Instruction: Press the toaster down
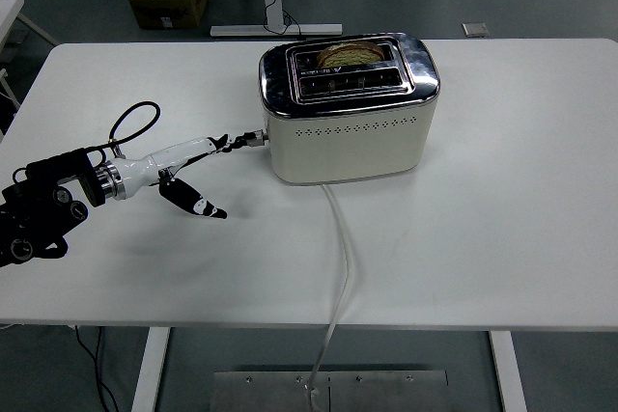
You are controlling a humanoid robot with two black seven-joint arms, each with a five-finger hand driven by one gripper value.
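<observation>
Left robot hand (pixel 198 176) outstretched, fingers spread.

A cardboard box (pixel 168 4) sits on the floor beyond the white table (pixel 502 238).
</observation>
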